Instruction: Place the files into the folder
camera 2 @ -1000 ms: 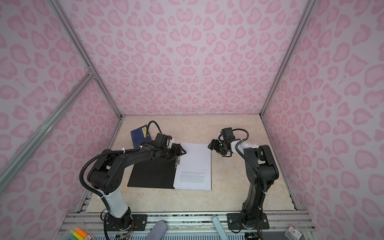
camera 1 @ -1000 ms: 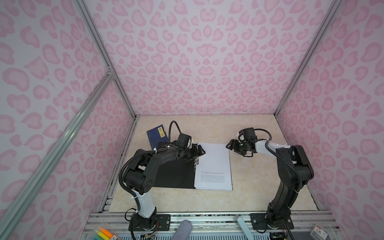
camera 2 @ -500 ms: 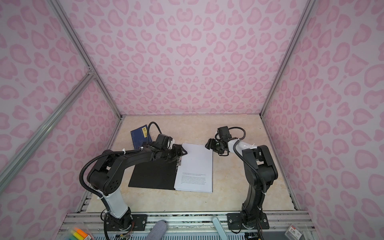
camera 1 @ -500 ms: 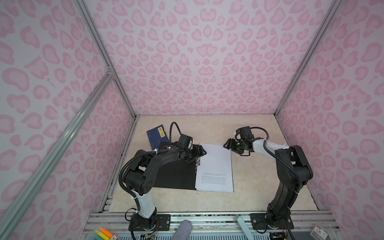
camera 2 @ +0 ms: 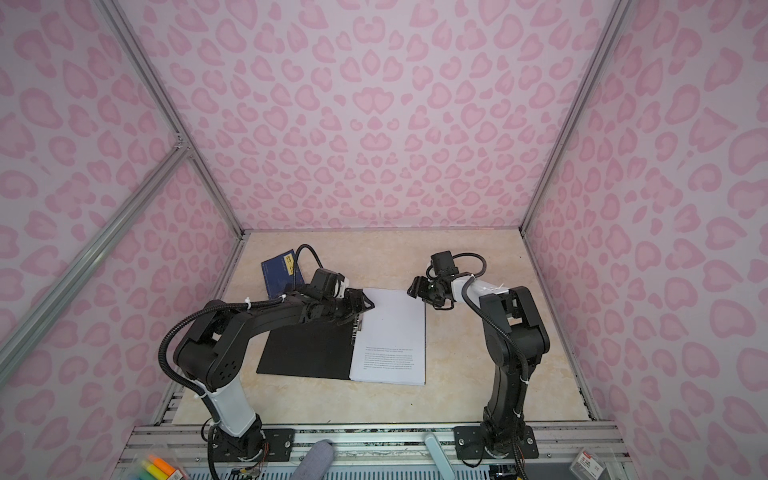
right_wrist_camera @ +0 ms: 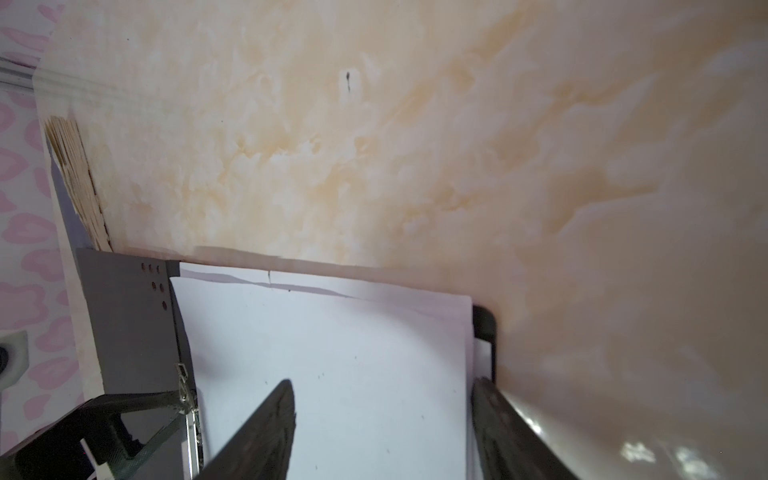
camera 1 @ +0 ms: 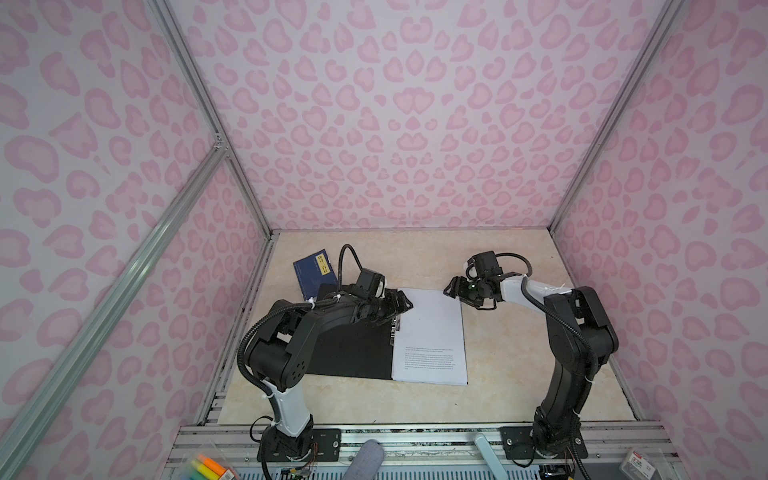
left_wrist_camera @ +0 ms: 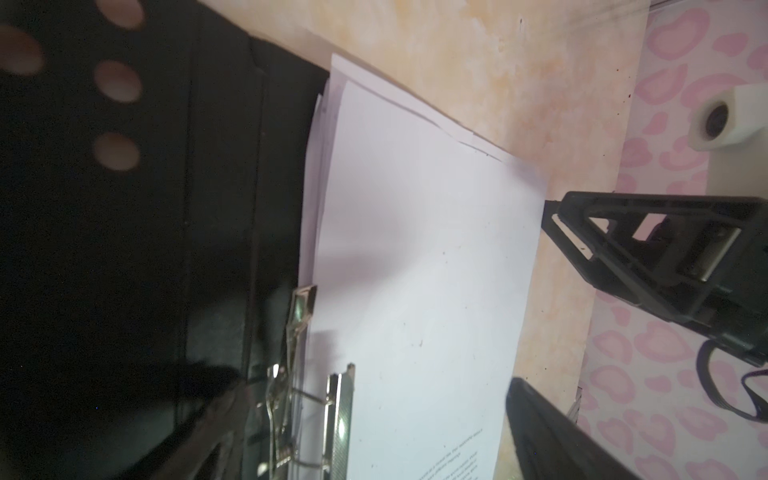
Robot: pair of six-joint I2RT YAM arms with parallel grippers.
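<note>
The folder [camera 1: 353, 353] [camera 2: 307, 353] lies open and flat, black inside up. The files [camera 1: 432, 332] [camera 2: 390, 332], a stack of white printed sheets, rest on its right half beside the metal clip [left_wrist_camera: 336, 415]. My left gripper [camera 1: 401, 305] [left_wrist_camera: 376, 380] hovers open over the far end of the spine, holding nothing. At the stack's far right corner my right gripper [camera 1: 451, 286] [right_wrist_camera: 382, 384] is open. One of its fingers stands over the top sheet [right_wrist_camera: 332, 340], the other by the stack's outer edge next to the folder's corner [right_wrist_camera: 484, 328].
A small dark-blue booklet [camera 1: 314, 272] [camera 2: 280, 274] with a yellow label lies at the back left, just behind the left arm. Pink patterned walls close in three sides. A box of highlighters [camera 1: 208, 465] sits on the front rail.
My right gripper has slid a little left onto the far right corner of the sheets, and its jaws have narrowed slightly. The left arm has stayed put.
</note>
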